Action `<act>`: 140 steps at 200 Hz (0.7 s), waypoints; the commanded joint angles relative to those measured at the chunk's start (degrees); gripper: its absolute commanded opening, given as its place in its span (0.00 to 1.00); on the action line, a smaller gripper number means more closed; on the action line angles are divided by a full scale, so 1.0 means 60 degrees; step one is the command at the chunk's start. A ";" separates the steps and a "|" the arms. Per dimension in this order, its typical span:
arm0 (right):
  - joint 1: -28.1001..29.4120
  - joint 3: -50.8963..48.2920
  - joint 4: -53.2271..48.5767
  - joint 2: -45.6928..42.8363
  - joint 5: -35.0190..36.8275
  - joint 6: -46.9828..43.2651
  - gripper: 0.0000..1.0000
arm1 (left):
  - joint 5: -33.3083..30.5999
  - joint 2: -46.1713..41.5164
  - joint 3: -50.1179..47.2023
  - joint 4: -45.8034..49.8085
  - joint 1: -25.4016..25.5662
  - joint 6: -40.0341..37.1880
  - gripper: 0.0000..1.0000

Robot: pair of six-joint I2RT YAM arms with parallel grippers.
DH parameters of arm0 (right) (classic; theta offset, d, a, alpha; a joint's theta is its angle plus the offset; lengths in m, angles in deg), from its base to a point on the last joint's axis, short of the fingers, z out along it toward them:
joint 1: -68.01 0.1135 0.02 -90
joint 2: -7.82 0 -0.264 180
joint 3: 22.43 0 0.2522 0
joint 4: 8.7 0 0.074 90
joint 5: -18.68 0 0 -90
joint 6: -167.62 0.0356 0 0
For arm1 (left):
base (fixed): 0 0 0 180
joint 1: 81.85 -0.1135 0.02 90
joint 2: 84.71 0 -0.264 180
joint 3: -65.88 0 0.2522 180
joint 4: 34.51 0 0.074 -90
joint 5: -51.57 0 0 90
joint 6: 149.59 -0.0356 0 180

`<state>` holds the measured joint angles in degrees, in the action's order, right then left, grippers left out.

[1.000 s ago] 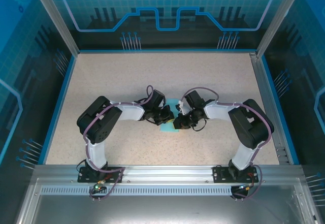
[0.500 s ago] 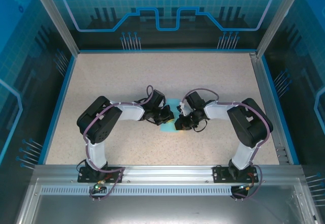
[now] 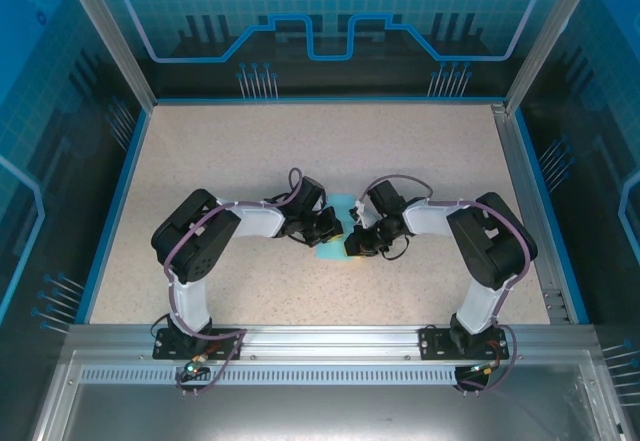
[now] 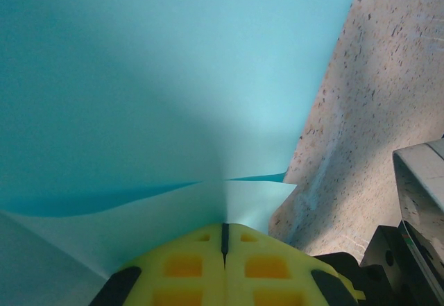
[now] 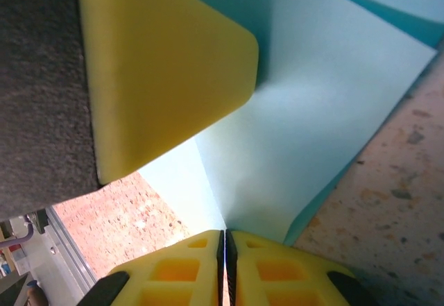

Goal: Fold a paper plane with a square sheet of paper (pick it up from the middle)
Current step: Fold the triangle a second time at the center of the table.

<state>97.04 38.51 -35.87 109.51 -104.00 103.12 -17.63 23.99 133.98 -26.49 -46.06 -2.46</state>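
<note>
The thin, matte, light-turquoise sheet of paper (image 3: 326, 252) lies at the middle of the speckled beige surface (image 3: 420, 161), between the two arms, which reach in from either side and meet over it. In the top view much of the sheet is covered by the wrists, with turquoise showing below them and a sliver above.

The left jaws are pressed together on the sheet. In the left wrist view their yellow pads (image 4: 187, 264) meet with no gap, and a raised ridge of the paper (image 4: 152, 77) runs straight into the seam between them. The sheet lies mostly flat beyond the pads, and a lighter flap spreads to either side of the pinch.

The right jaws are slightly open at the sheet. In the right wrist view their yellow pads (image 5: 173, 271) are close together, and a crease of the paper (image 5: 326, 91) runs down into the line between them.

The right wrist view also shows a large yellow pad of the left arm (image 5: 159, 63) just beside the paper at upper left. The left wrist view shows a grey and black part of the right arm (image 4: 416, 202) at its lower right, over bare surface (image 4: 388, 77). The top view gives the setting: blue-trimmed enclosure walls (image 3: 330, 21) and an aluminium rail (image 3: 320, 341) carrying both arm bases.
</note>
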 commanded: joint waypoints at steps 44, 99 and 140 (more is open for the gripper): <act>-0.0064 -0.0643 -0.1250 0.0035 0.0592 0.0079 0.15 | -0.0229 0.0097 -0.0082 0.0562 0.0099 0.0089 0.00; -0.0049 -0.0733 -0.1375 -0.0220 0.0626 0.0090 0.10 | -0.0212 0.0134 -0.0021 0.0589 0.0099 0.0078 0.00; -0.0017 -0.0529 -0.1231 -0.0341 0.0243 0.0179 0.10 | -0.0185 0.0120 -0.0078 0.0543 0.0099 0.0086 0.00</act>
<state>96.83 36.58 -35.74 107.54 -103.28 103.34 -17.59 23.99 133.98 -26.40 -45.55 -2.48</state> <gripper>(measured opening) 0.100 0.051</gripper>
